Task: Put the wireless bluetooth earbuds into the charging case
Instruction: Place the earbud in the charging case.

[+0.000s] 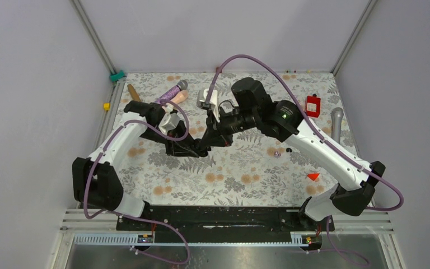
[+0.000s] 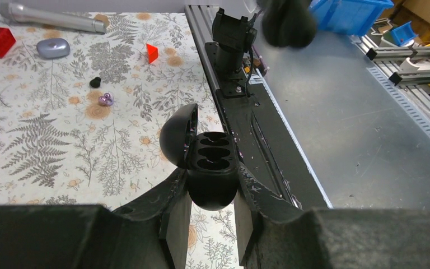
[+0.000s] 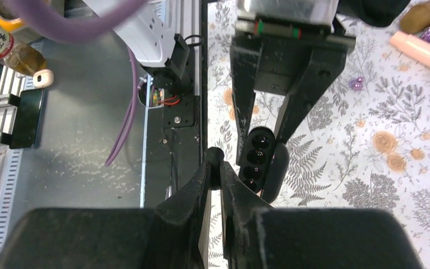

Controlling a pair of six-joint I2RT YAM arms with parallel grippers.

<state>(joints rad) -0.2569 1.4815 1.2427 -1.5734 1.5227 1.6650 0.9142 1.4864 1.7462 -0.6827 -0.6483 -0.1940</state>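
My left gripper [image 2: 211, 182] is shut on the open black charging case [image 2: 213, 162], lid [image 2: 178, 134] swung left, and holds it above the table. In the right wrist view the case [image 3: 256, 152] shows several round sockets. My right gripper [image 3: 215, 169] is shut on a black earbud [image 3: 214, 155], just left of the case and higher than it. In the top view both grippers, left [image 1: 192, 147] and right [image 1: 209, 139], meet at mid-table. A purple earbud [image 1: 277, 153] and a black earbud [image 1: 287, 150] lie on the cloth, and show in the left wrist view [image 2: 106, 100] [image 2: 95, 82].
Microphones [image 1: 171, 92] lie at the back left, a silver microphone [image 1: 336, 124] and a red box [image 1: 312, 105] at the back right. An orange wedge [image 1: 313, 176] lies front right. A grey-blue case [image 2: 53, 48] lies near the silver microphone. Another purple bud [image 3: 357, 84] lies beyond the left gripper.
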